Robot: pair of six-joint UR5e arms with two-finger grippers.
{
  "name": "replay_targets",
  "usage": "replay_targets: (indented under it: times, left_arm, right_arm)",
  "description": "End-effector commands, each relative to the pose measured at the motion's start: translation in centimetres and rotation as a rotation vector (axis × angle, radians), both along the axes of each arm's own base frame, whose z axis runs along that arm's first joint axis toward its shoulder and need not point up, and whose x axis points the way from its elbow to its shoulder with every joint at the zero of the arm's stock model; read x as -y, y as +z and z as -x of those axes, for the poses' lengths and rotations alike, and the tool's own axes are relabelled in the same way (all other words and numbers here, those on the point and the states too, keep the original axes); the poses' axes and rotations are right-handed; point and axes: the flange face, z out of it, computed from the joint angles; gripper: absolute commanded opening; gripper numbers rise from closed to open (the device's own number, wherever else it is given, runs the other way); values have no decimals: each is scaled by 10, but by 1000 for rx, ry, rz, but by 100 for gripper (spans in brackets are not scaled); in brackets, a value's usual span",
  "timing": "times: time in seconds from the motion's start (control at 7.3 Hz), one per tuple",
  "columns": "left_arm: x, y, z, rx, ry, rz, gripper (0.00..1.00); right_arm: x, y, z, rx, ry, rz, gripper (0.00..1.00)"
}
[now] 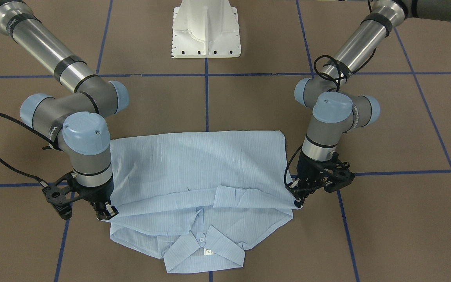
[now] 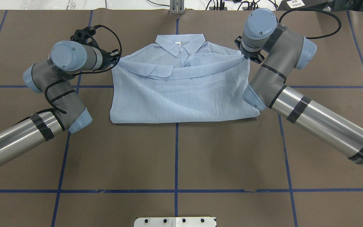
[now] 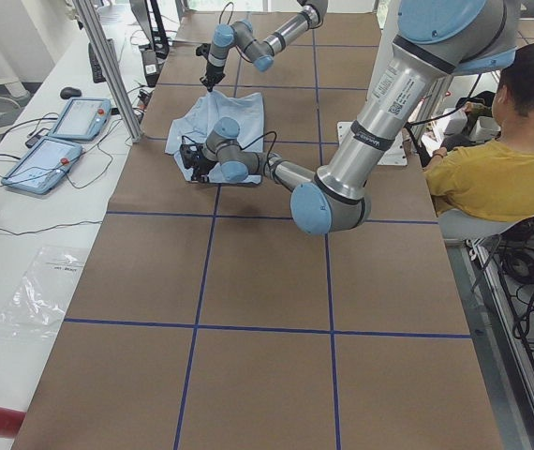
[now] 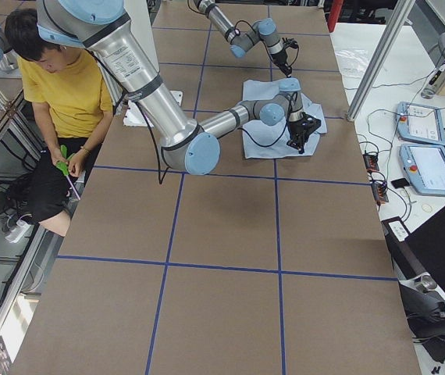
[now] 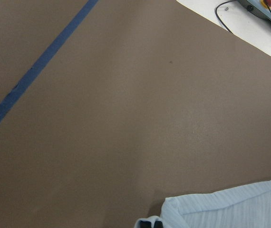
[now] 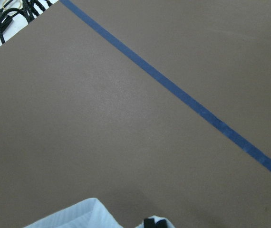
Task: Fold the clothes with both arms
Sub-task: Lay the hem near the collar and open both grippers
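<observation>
The pale-blue shirt (image 1: pixel 198 164) lies flat on the brown table, its lower half folded up toward the collar (image 1: pixel 206 250); it also shows in the overhead view (image 2: pixel 175 94). My left gripper (image 1: pixel 298 199) is at the folded edge's corner on the robot's left, and looks shut on the shirt. My right gripper (image 1: pixel 106 213) is at the opposite corner and looks shut on it too. The folded edge sags between the two corners. The left wrist view shows a fingertip (image 5: pixel 150 223) against cloth (image 5: pixel 230 209). The right wrist view shows a fingertip (image 6: pixel 154 222) near cloth (image 6: pixel 73 216).
The white pedestal base (image 1: pixel 206 31) stands at the robot's side of the table. Blue tape lines (image 2: pixel 176 157) grid the brown surface. A seated person in yellow (image 3: pixel 482 159) is beside the table. Teach pendants (image 4: pixel 425 148) lie on the side bench.
</observation>
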Motion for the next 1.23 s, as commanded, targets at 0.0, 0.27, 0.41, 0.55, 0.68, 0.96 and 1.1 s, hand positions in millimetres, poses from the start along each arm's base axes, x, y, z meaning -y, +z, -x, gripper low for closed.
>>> replay_targets:
  times: [0.0, 0.27, 0.41, 0.55, 0.68, 0.96, 1.1]
  left_arm:
    - [4, -7, -3, -4, -11, -12, 0]
    - [6, -1, -5, 7, -10, -3, 0]
    - [6, -2, -5, 10, -5, -11, 17]
    - [7, 5, -4, 16, -7, -5, 40]
    - [9, 7, 0, 40, 10, -34, 60]
    - [10, 12, 13, 57, 35, -101, 68]
    - [9, 10, 13, 48, 34, -101, 68]
  right_arm:
    - [0, 5, 1, -8, 1, 4, 0]
    - [1, 2, 2, -6, 1, 2, 0]
    - [2, -2, 3, -3, 1, -1, 0]
    - [2, -3, 3, 0, 0, -3, 15]
    - [3, -10, 4, 26, 0, -30, 51]
    - [3, -18, 2, 68, 15, -57, 99]
    - [-12, -19, -4, 86, 6, -74, 99]
